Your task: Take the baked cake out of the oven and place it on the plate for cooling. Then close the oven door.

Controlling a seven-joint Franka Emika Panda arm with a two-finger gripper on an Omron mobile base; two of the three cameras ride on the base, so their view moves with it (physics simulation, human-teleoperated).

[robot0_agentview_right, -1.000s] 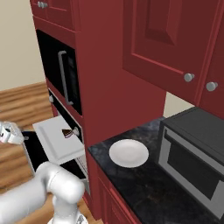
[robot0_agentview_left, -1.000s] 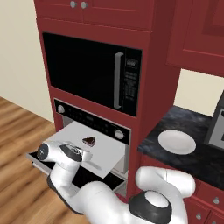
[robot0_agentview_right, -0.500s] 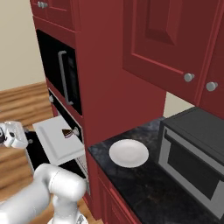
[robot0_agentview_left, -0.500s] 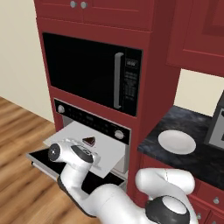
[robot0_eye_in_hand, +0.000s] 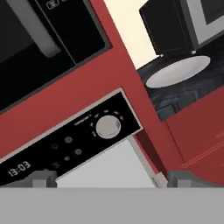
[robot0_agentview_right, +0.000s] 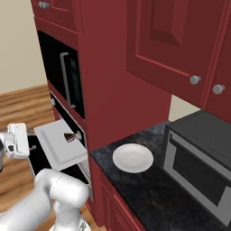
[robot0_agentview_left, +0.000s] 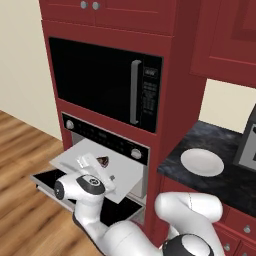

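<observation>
The cake (robot0_agentview_left: 102,161), a small soft wedge on the pulled-out oven tray (robot0_agentview_left: 75,157), sits just beyond the robot's fingers (robot0_agentview_left: 91,166), spread wide and empty. It looks light and crumbly, best pinched gently across its flat sides. The plate (robot0_agentview_left: 202,162) waits on the counter (robot0_agentview_left: 220,182), well to the fingers' right.

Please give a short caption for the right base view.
Open gripper beside the pulled-out tray holding the baked cake; white plate waits on counter.
</observation>
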